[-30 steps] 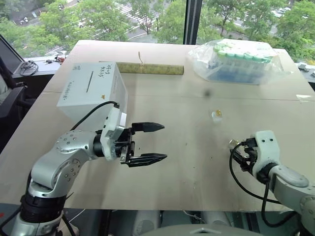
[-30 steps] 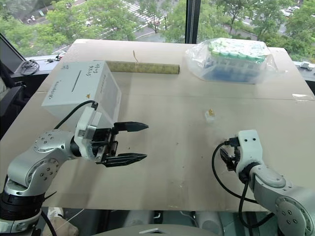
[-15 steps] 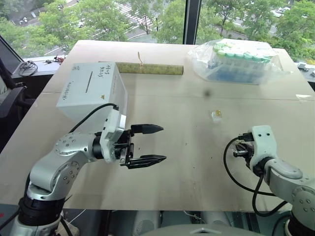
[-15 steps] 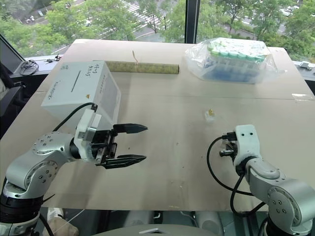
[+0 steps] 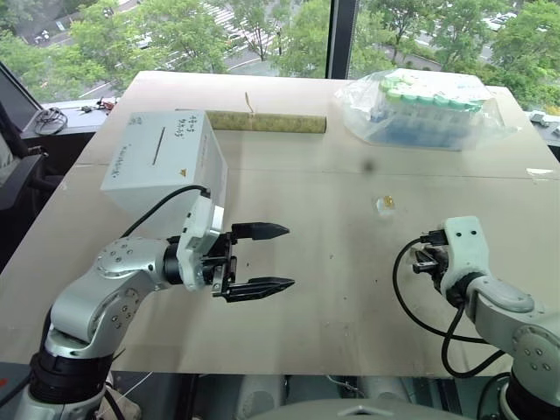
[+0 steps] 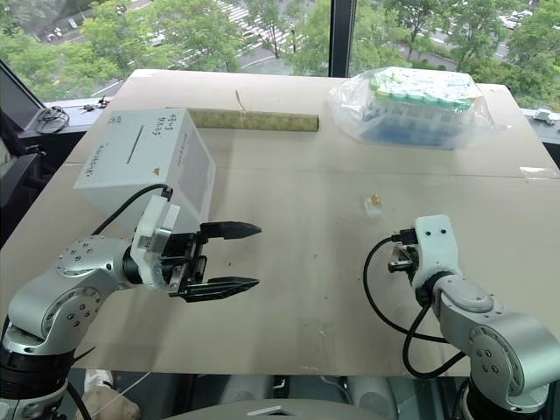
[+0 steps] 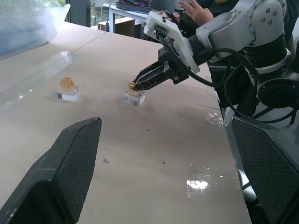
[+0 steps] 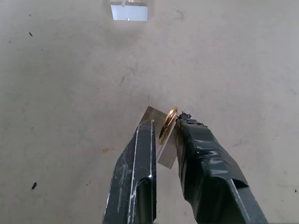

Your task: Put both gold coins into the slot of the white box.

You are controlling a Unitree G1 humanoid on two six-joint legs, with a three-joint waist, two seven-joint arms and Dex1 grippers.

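**A:** Head cameras first: white box (image 5: 164, 162) sits far left on the table (image 5: 332, 297), slot (image 5: 158, 143) on its top face. The left gripper (image 5: 271, 257) hangs in front of it, jaws spread wide with nothing in them. The right gripper (image 6: 401, 261) is down at the near right, and the second coin (image 5: 385, 204) stands on its clear stand further back.

**B:** And the left wrist camera?

**A:** Shows it side on. The right gripper's tips sit at the near coin (image 7: 132, 86), which stands edge-up on a little clear block (image 7: 134, 97).

**B:** Right wrist view?

**A:** Fingers (image 8: 140, 158) part open either side of that coin, not yet nipping it.

**B:** Handling?

**A:** I'd guess light, stiff and slippery. Pinch the flat faces, keep it edge-on for the slot.
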